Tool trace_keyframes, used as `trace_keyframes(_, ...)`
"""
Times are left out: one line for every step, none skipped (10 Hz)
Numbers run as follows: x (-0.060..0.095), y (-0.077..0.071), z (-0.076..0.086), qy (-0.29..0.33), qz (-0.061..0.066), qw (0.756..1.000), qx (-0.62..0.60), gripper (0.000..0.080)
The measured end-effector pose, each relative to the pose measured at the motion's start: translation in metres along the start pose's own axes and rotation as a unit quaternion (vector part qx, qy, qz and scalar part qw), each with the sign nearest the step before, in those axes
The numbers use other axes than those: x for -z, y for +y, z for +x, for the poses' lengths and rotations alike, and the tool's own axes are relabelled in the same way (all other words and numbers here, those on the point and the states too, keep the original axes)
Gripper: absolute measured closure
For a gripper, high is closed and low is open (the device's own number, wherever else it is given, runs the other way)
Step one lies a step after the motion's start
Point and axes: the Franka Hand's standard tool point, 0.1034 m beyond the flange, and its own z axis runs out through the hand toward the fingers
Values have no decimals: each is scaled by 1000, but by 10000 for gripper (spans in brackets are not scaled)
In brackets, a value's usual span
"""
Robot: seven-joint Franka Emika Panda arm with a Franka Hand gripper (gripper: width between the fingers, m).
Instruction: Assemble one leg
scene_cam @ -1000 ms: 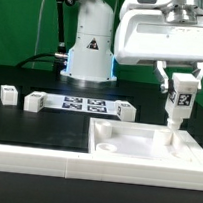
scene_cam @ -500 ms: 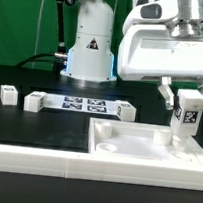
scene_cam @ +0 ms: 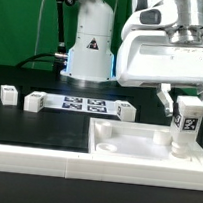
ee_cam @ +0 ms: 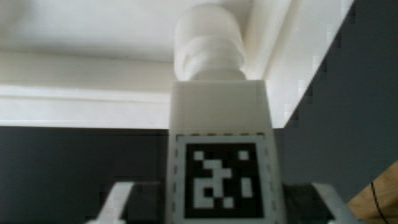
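My gripper [scene_cam: 187, 106] is shut on a white leg [scene_cam: 185, 126] with a black-and-white tag on its face. It holds the leg upright over the near right corner of the large white tray-like panel [scene_cam: 135, 153], its lower end at or just above the corner socket. In the wrist view the leg [ee_cam: 222, 130] runs away from the camera between my fingers [ee_cam: 121, 205], its tag facing the lens and its tip over the panel's white rim [ee_cam: 89, 80]. Four more legs stand on the black table: [scene_cam: 8, 95], [scene_cam: 33, 102], [scene_cam: 125, 111].
The marker board [scene_cam: 81, 105] lies flat on the table between the loose legs. The robot's white base [scene_cam: 90, 48] stands behind it. A white bar [scene_cam: 23, 160] runs along the table's front edge.
My gripper has moved towards the exterior view's right and down with the leg, bringing it lower over the panel's near right corner.
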Motion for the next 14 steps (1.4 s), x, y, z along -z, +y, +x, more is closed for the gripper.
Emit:
trace_keyframes(-1, -1, 1, 13, -2, 1000, 1, 509)
trace_keyframes(-5, -3, -2, 23, -3, 1000, 3, 509)
trace_keyframes(-7, -4, -5, 27, -4, 1000, 4, 509)
trace_keyframes(-10, -4, -7, 34, -5, 999, 5, 509)
trace_keyframes(-11, -5, -7, 43, -6, 999, 6, 509)
trace_keyframes(-11, -5, -7, 43, -6, 999, 6, 509)
trace_keyframes(-11, -5, -8, 46, -7, 999, 7, 509)
trace_keyframes(-10, -6, -9, 45, -7, 999, 7, 509)
trace_keyframes(-11, -5, -8, 41, -6, 999, 7, 509)
trace_keyframes(-12, -6, -10, 37, -6, 999, 7, 412)
trace_keyframes(-12, -6, -10, 36, -5, 999, 7, 273)
trace_keyframes(-12, -6, -10, 36, -5, 999, 7, 273)
trace_keyframes(-12, -6, -10, 36, -5, 999, 7, 180)
trace_keyframes(-12, -6, -11, 36, -5, 999, 7, 180)
